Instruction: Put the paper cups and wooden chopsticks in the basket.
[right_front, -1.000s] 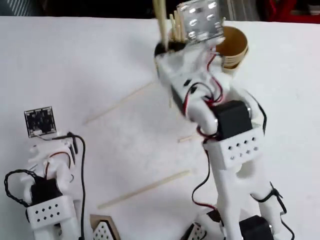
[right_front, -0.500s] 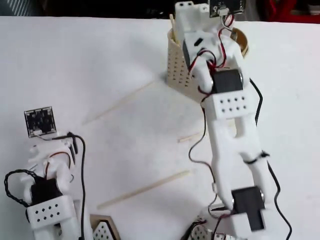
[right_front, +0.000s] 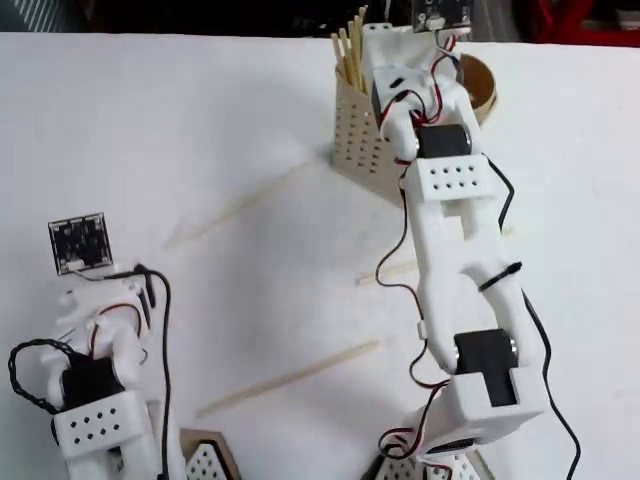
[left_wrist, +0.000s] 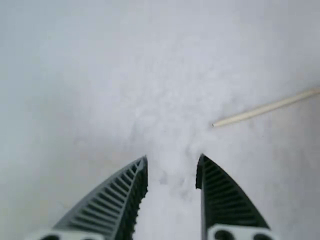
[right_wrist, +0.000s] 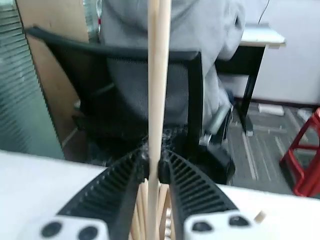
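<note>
Right gripper has reached the basket at the far edge of the table, clenching a chopstick; dropping it in comes next. Left gripper gapes.

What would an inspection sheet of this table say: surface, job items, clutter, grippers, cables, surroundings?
Surface: white table.
Job's things: perforated basket with upright chopsticks in it; paper cup behind the arm, partly hidden; several loose chopsticks lying flat.
Clutter: nothing seen.
Grippers: left gripper open, just above the table; right gripper shut on a held chopstick over the basket.
Cables: red and black wires on the right arm; black cable on the left arm.
Surroundings: black chair, red stool.
</note>
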